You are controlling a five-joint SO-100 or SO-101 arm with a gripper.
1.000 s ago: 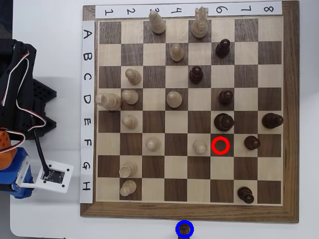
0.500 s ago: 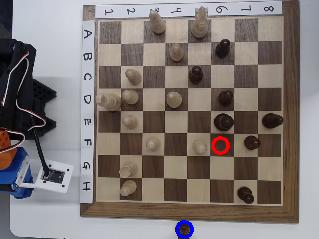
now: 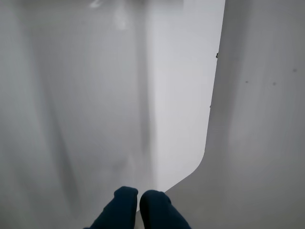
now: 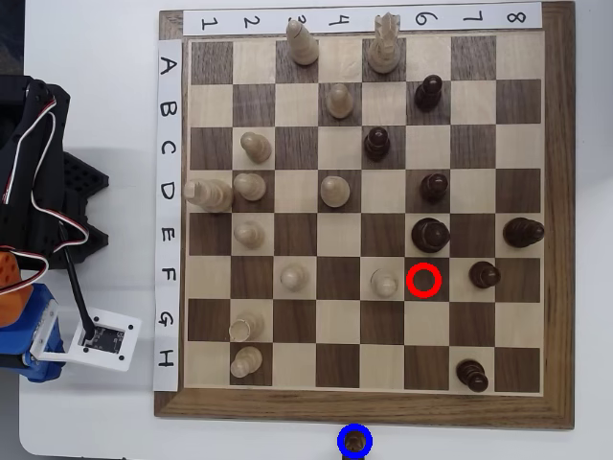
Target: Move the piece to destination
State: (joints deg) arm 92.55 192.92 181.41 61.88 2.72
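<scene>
In the overhead view the piece (image 4: 355, 443), a small dark-brown pawn, stands inside the blue circle of the start (image 4: 354, 428), just off the chessboard's bottom edge. A red circle (image 4: 423, 265) marks a bare dark square in row F, column 6. The folded arm (image 4: 38, 192) rests left of the board, far from the pawn. In the wrist view my gripper (image 3: 138, 202) shows two dark-blue fingertips (image 3: 121, 202) pressed together over white table, with nothing between them.
The wooden chessboard (image 4: 172, 407) holds several cream pieces on its left half and several dark pieces on its right. A cream pawn (image 4: 384, 282) stands just left of the red circle. A small white camera mount with a dark circuit board (image 4: 101, 337) is fixed to the arm's gripper.
</scene>
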